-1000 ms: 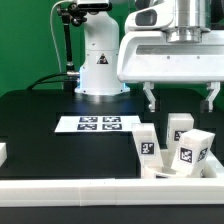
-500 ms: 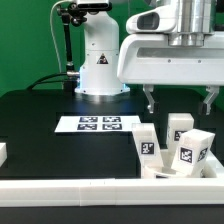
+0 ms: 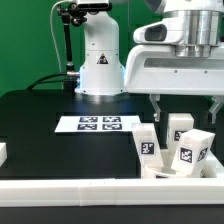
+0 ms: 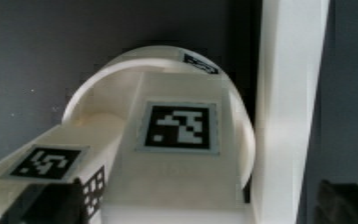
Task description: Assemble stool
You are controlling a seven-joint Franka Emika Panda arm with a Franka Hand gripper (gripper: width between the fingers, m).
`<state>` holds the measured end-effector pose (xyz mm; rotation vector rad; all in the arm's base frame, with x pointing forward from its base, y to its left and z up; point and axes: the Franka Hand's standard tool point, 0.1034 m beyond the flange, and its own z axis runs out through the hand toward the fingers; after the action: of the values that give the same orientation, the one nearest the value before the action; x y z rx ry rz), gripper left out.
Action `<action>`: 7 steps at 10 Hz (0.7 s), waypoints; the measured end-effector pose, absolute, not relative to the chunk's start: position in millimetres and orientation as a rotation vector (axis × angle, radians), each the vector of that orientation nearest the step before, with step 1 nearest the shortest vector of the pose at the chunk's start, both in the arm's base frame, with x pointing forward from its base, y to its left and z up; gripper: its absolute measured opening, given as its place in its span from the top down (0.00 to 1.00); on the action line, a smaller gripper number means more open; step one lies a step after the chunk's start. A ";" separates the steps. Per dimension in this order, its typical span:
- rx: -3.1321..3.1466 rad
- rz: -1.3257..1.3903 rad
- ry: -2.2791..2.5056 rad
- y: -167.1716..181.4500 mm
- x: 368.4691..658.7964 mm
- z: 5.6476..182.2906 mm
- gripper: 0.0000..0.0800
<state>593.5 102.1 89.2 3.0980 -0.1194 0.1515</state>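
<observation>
The seat (image 3: 160, 168) carries three legs (image 3: 181, 127) standing upright in it, each with at least one tag. The gripper (image 3: 186, 104) hangs above them, fingers pointing down, wide open and holding nothing. The seat and legs are below the jaws; the marker board (image 3: 97, 124) lies well apart.

Black table (image 3: 40, 125) (marker board (image 3: 98, 124), stool (image 3: 175, 150) atop)

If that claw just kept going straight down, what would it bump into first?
Most likely the stool parts: the open gripper hangs right above the upright legs, and the wrist view looks down onto one. Depth is hard to judge.
</observation>
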 end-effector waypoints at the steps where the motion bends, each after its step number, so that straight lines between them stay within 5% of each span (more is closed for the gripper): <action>1: 3.098 0.151 -0.119 101.7 593.6 89.2 0.34; 2: 3.097 0.151 -0.123 100.1 593.8 89.2 0.51; 7: 3.097 0.152 -0.155 99.1 594.0 89.2 0.58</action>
<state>594.0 99.1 89.2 3.0967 -0.1547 0.1520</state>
